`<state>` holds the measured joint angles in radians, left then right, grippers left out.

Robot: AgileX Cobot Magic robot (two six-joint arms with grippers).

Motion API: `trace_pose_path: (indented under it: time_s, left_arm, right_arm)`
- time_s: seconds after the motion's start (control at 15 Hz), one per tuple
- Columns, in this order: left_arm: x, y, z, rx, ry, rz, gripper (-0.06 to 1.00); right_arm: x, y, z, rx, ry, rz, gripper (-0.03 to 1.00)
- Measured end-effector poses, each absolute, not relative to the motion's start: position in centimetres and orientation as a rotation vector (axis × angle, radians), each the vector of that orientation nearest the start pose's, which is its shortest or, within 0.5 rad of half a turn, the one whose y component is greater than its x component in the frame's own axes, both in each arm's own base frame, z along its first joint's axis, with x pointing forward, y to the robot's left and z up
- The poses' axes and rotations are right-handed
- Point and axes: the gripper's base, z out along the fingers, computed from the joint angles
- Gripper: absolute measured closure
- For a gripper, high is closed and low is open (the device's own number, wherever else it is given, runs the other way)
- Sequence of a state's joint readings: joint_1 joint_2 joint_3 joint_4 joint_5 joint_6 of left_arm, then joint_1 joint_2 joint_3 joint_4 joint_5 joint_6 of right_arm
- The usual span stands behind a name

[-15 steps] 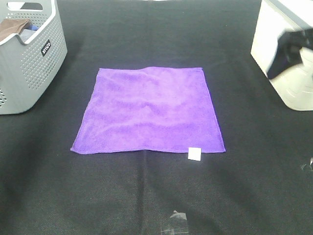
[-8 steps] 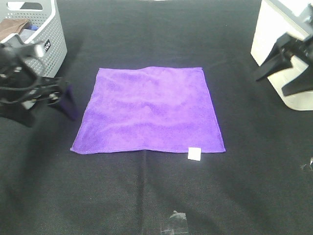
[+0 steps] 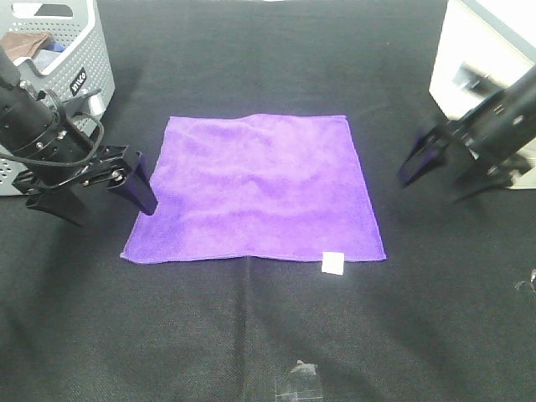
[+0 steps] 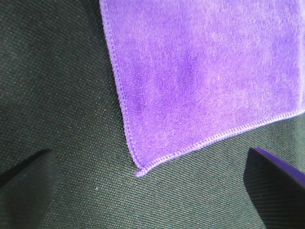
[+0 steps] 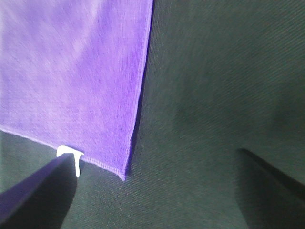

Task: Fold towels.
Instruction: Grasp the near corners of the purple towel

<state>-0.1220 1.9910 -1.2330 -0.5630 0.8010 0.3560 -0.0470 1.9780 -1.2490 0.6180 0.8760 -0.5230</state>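
A purple towel (image 3: 255, 188) lies flat and unfolded on the black table, with a white tag (image 3: 333, 263) at its near right corner. My left gripper (image 3: 100, 197) is open just off the towel's left edge, above its near left corner; one finger (image 3: 139, 186) overlaps the edge. In the left wrist view the towel (image 4: 205, 71) shows its corner between the spread fingers (image 4: 276, 176). My right gripper (image 3: 444, 172) is open to the right of the towel's right edge. The right wrist view shows the towel (image 5: 71, 71) and tag (image 5: 71, 155) near one finger (image 5: 33, 195).
A grey perforated laundry basket (image 3: 50, 100) with clothes in it stands at the back left, behind my left arm. A white container (image 3: 481, 75) stands at the back right. A piece of clear tape (image 3: 297, 381) is stuck on the table near the front edge.
Both arms have come in over the table. The left gripper moved right to the towel's left edge. The right gripper moved down and left toward its right edge. The towel has not moved.
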Motion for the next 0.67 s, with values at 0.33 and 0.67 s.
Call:
trace_pose_path:
  time_s: [0.33, 0.67]
  left_arm:
    - [37.4, -7.9, 12.0, 0.117, 2.955, -0.578, -0.05]
    - [37.7, -8.0, 10.6, 0.126, 2.965, -0.583, -0.05]
  right_arm:
    - [37.6, 3.4, 11.1, -0.072, 3.001, 0.696, 0.12]
    - [37.9, 4.2, 10.2, -0.075, 3.002, 0.691, 0.13]
